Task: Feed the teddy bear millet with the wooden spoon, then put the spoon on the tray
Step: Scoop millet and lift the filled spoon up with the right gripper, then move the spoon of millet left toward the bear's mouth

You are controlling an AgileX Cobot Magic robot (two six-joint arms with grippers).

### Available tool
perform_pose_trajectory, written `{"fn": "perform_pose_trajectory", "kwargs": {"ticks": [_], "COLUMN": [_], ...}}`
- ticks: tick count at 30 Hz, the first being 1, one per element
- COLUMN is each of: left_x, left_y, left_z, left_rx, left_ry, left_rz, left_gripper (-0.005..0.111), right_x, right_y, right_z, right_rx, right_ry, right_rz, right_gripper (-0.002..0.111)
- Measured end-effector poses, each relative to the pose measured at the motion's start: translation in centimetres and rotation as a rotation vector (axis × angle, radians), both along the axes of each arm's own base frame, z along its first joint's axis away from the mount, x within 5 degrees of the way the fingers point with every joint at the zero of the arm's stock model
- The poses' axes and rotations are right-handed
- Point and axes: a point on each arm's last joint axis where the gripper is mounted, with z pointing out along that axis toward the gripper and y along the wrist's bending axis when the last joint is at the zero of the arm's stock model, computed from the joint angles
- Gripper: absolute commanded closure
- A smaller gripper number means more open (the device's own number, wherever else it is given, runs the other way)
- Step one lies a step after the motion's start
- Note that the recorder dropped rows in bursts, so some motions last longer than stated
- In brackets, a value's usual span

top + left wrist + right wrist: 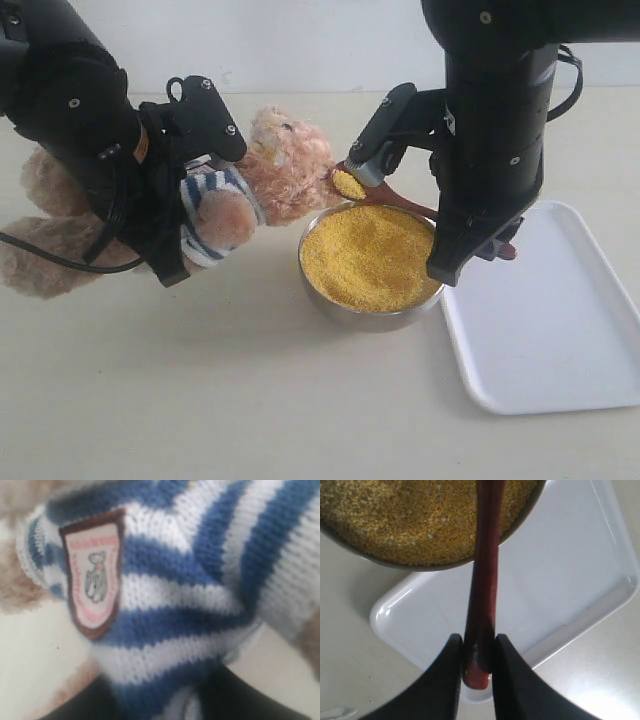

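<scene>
The teddy bear (290, 165) leans over the table, and my left gripper (195, 200) is shut on its blue-and-white striped shirt (190, 595). Close up, the shirt fabric is pinched between the dark fingers of the left gripper (165, 700), next to the chest badge (95, 580). My right gripper (490, 245) (478, 647) is shut on the handle end of the wooden spoon (400, 200) (485, 580). The spoon's bowl (348, 184) carries millet and sits right beside the bear's head. More millet (365, 255) (420, 520) fills the steel bowl (370, 318) below the spoon.
The white tray (570, 320) (560, 580) lies to the right of the steel bowl, touching or nearly touching it, under my right arm. The bear's legs (45, 260) stretch out at the far left. Bare table runs along the front.
</scene>
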Motion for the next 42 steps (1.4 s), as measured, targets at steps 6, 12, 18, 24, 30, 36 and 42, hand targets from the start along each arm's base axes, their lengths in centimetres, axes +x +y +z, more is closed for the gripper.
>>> {"fn": "perform_pose_trajectory", "kwargs": {"ticks": [6, 12, 18, 24, 30, 36, 42], "left_x": [0.2, 0.2, 0.1, 0.1, 0.1, 0.1, 0.1], "left_y": [-0.2, -0.2, -0.3, -0.3, -0.3, -0.4, -0.4], "left_z": [-1.1, -1.1, -1.2, -1.2, -1.2, -1.2, -1.2], "left_rx": [0.009, 0.008, 0.003, 0.003, -0.001, -0.008, -0.015], "left_ry": [0.032, 0.035, 0.039, 0.039, 0.042, 0.043, 0.043], "left_rz": [0.005, 0.005, 0.007, 0.007, 0.01, 0.004, 0.004], "left_gripper": [0.103, 0.103, 0.103, 0.103, 0.103, 0.103, 0.103], "right_x": [0.0, 0.0, 0.0, 0.0, 0.0, 0.5, 1.0], "right_y": [0.0, 0.0, 0.0, 0.0, 0.0, 0.7, 1.5], "right_z": [0.0, 0.0, 0.0, 0.0, 0.0, 1.4, 3.1], "right_rx": [0.001, 0.001, 0.001, 0.001, 0.006, 0.06, 0.133], "right_ry": [0.001, 0.001, 0.001, 0.001, 0.003, -0.034, -0.067], "right_rz": [-0.001, -0.001, -0.001, -0.001, -0.008, -0.034, -0.042], "right_gripper": [0.109, 0.109, 0.109, 0.109, 0.109, 0.109, 0.109]}}
